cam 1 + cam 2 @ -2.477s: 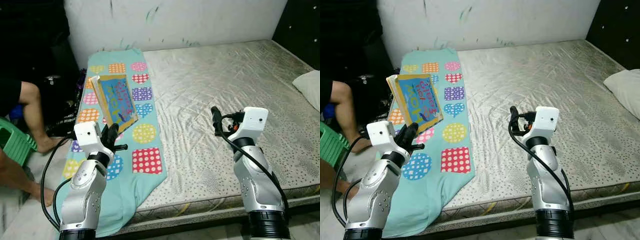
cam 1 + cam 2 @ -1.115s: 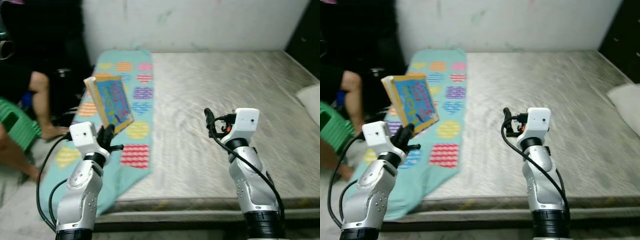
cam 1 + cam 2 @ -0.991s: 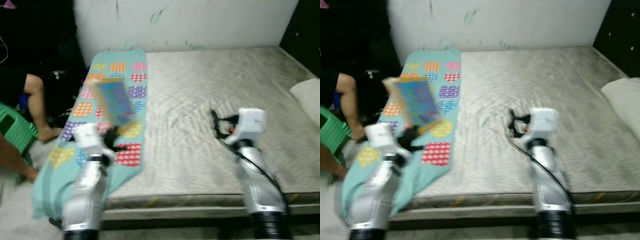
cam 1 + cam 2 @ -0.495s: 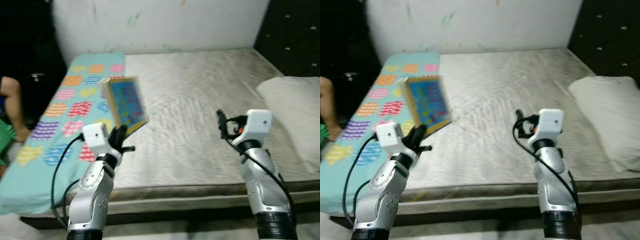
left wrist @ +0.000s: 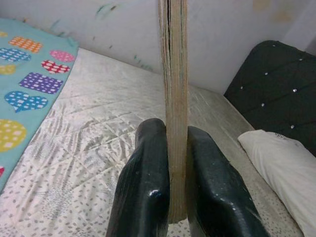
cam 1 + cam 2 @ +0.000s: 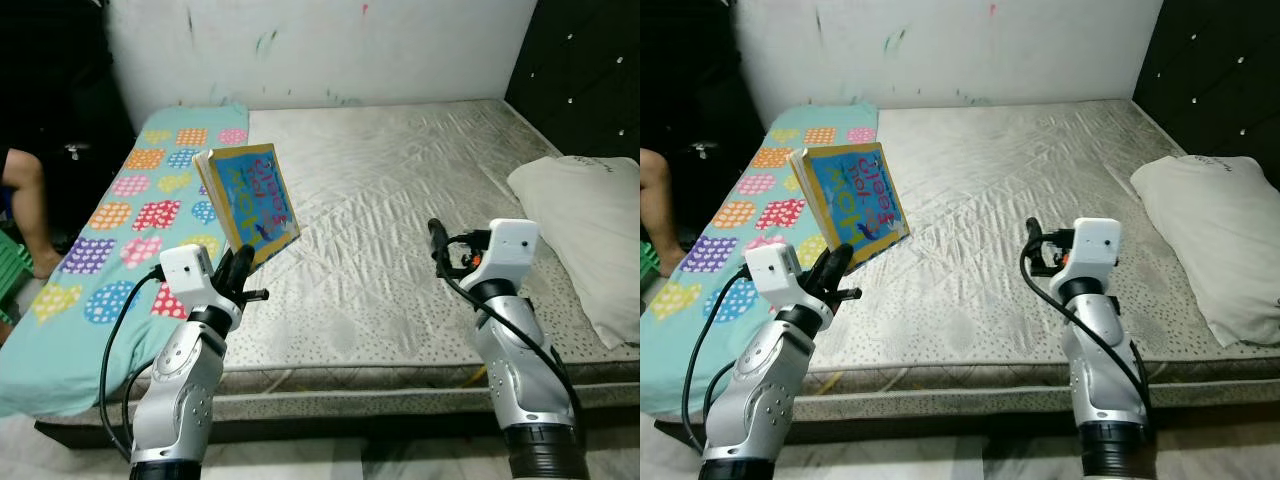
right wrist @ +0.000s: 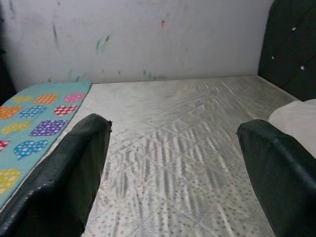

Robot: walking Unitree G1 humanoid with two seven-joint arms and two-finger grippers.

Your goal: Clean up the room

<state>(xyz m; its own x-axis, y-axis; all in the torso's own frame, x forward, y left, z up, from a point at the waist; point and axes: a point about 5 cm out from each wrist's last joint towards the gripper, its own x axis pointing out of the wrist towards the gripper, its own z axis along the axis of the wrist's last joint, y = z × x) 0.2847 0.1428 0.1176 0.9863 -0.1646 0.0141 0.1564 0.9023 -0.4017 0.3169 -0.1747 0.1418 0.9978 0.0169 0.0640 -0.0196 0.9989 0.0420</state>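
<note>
our left hand (image 6: 238,268) clamps a blue-and-yellow hardcover picture book (image 6: 250,202) by its lower edge, upright above the grey quilted bed (image 6: 400,180). our right hand (image 6: 1032,240) spread wide, empty. step: carrying the book; next, we judge, finding where it belongs.

both silver arms are raised with elbows bent, the left gripper (image 6: 243,262) at about eight o'clock with its fingers clamped together, the right gripper (image 6: 1033,240) at four o'clock with fingers spread wide.
</note>
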